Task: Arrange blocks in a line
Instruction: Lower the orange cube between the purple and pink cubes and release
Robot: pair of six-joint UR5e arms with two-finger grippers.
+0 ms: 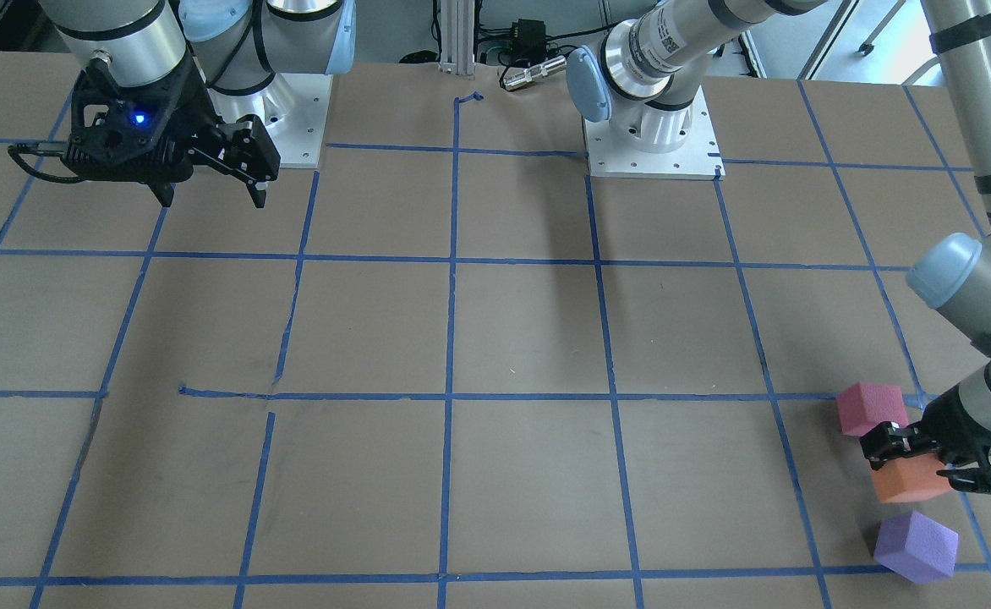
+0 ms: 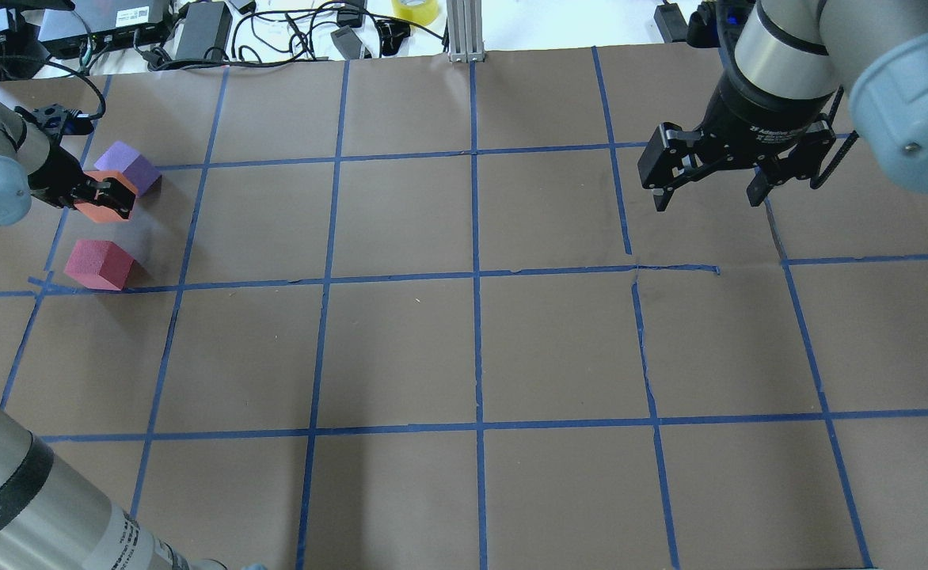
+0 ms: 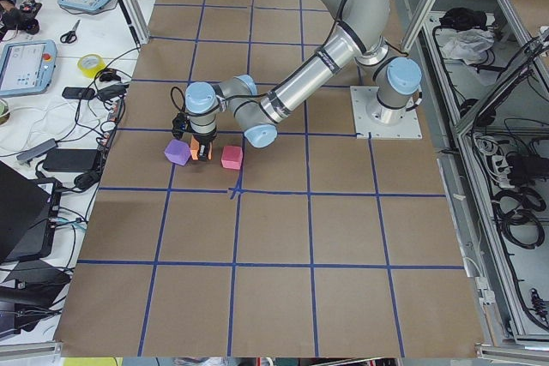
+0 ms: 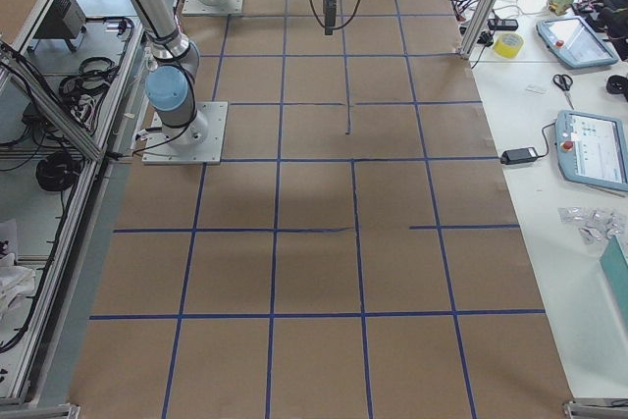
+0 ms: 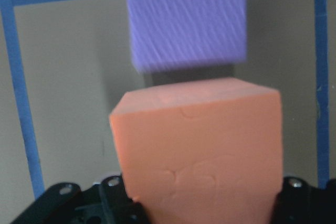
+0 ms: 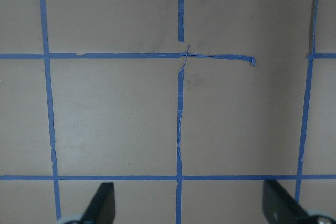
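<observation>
The orange block (image 1: 910,482) is at the lower right of the front view, between the pink block (image 1: 872,408) above it and the purple block (image 1: 916,545) below it. The left claw (image 1: 917,465) is closed on its sides. The right claw (image 1: 212,199) hangs at the upper left over the brown surface (image 1: 529,338), with fingers spread apart, far from the blocks.
</observation>
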